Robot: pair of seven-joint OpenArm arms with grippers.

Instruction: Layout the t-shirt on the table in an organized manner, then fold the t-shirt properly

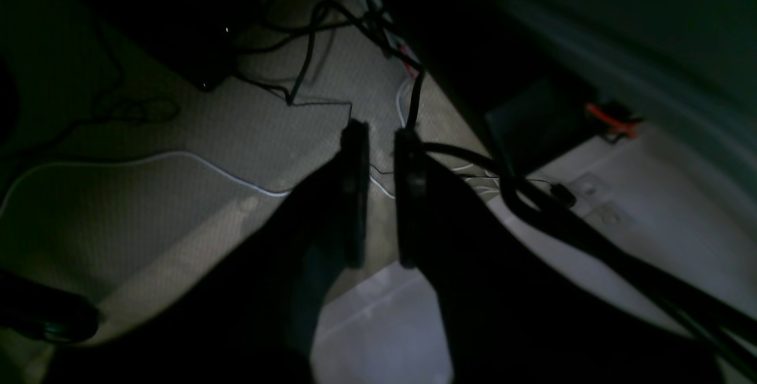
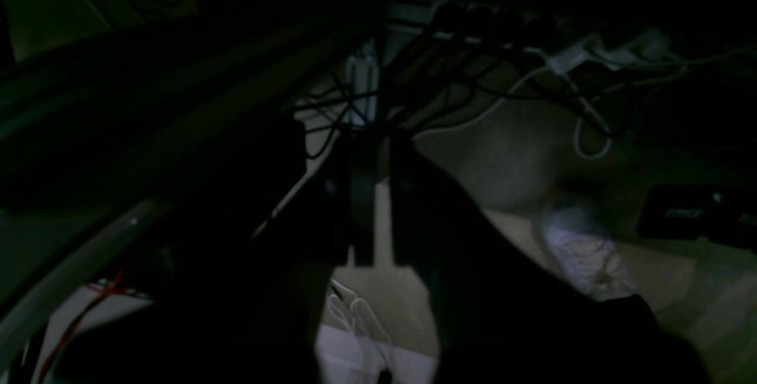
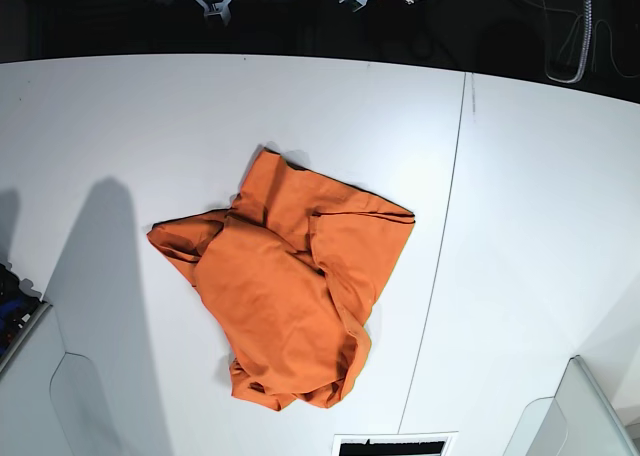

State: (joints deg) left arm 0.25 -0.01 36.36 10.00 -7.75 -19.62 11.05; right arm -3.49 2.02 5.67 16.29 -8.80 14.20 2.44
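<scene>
Orange t-shirt [image 3: 290, 296] sits crumpled in a heap around the middle of the white desk [image 3: 120, 126], folds piled over one another, one sleeve-like flap poking out toward the base view's left. It lies just left of the thin dark seam [image 3: 440, 246] that runs across the desk, its right-hand edge close to that line but not over it. Nothing else rests on the desk with it, and no bin or box shows anywhere.

Room to work: wide white surface on every side of the shirt, most of it to the left and to the right beyond the seam. The shirt's lower hem sits near the front edge, just above a dark slot [image 3: 392, 445] there.

Neither arm reaches over the desk in the base view. The left wrist view is dim: the left fingers [image 1: 381, 135] hang over carpeted floor [image 1: 177, 194] strewn with cables [image 1: 307, 35], a narrow gap between them, pinching nothing. The right wrist view is darker still: the right fingers [image 2: 377, 153] stand almost pressed together, nothing between them, cables and floor beyond.
</scene>
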